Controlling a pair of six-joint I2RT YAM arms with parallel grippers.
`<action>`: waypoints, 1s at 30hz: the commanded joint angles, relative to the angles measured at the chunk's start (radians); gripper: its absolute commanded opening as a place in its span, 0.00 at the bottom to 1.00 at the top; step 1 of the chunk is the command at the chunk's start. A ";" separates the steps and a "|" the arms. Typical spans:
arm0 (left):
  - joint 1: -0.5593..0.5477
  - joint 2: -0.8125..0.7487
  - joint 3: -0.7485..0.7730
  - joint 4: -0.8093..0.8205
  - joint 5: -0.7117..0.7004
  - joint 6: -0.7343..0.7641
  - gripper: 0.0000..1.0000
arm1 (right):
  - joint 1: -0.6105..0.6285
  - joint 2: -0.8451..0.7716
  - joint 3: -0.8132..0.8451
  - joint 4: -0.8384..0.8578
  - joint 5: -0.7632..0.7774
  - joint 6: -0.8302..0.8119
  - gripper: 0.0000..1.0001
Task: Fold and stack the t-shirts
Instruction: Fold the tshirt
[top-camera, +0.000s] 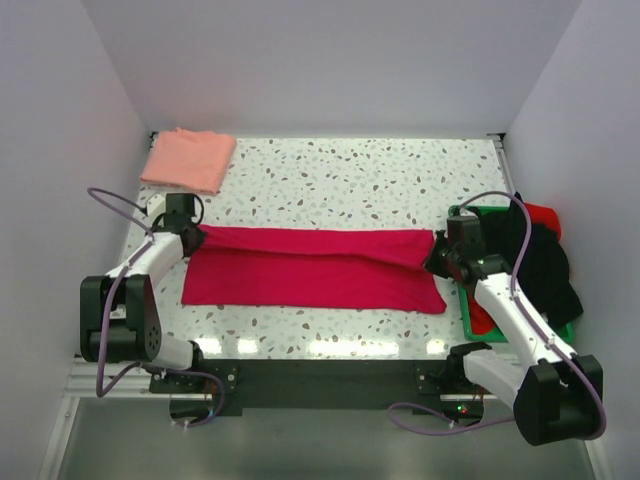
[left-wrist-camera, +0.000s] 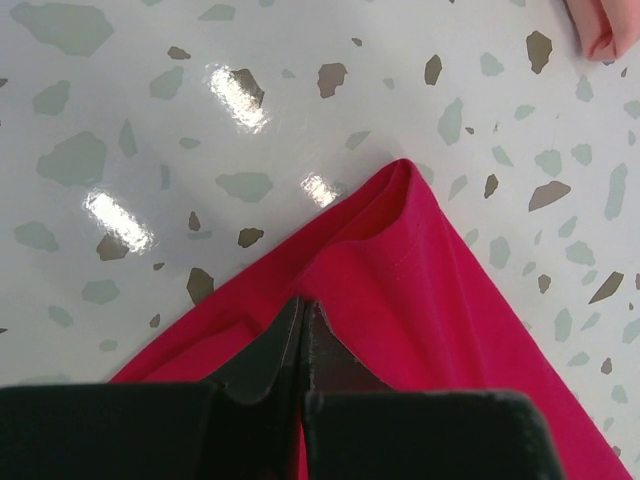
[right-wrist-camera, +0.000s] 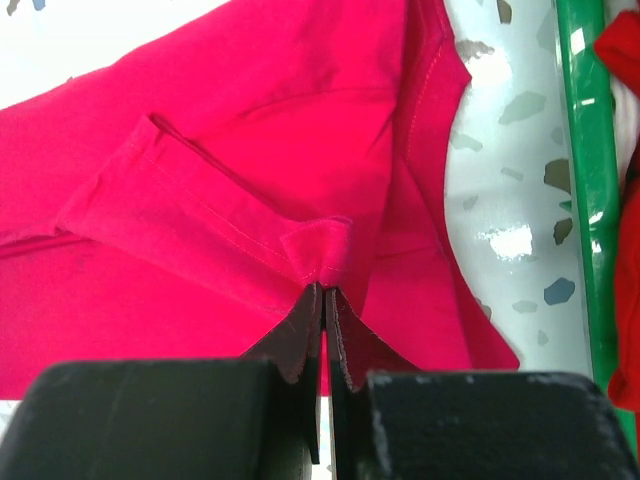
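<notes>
The crimson-red t-shirt (top-camera: 315, 266) lies as a long folded band across the middle of the table. My left gripper (top-camera: 194, 238) is shut on its left end; in the left wrist view (left-wrist-camera: 302, 303) the jaws pinch the cloth (left-wrist-camera: 420, 290). My right gripper (top-camera: 436, 256) is shut on its right end; in the right wrist view (right-wrist-camera: 322, 288) the jaws pinch a hemmed fold (right-wrist-camera: 250, 180). The salmon-pink t-shirt (top-camera: 188, 158) lies folded at the back left corner, and its edge shows in the left wrist view (left-wrist-camera: 606, 28).
A green tray (top-camera: 466, 312) at the right holds black cloth (top-camera: 545, 265) and red cloth (top-camera: 541, 215); its rim shows in the right wrist view (right-wrist-camera: 585, 180). White walls close the table at left, back and right.
</notes>
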 joint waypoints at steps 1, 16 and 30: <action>0.008 -0.046 -0.022 0.012 -0.041 -0.030 0.00 | 0.001 -0.035 -0.012 -0.027 -0.012 0.022 0.00; 0.010 -0.210 -0.088 0.015 -0.053 -0.064 0.49 | 0.001 -0.111 0.008 -0.078 -0.026 -0.015 0.49; -0.148 -0.140 -0.137 0.217 0.070 -0.071 0.47 | 0.149 0.298 0.229 0.061 0.078 -0.058 0.54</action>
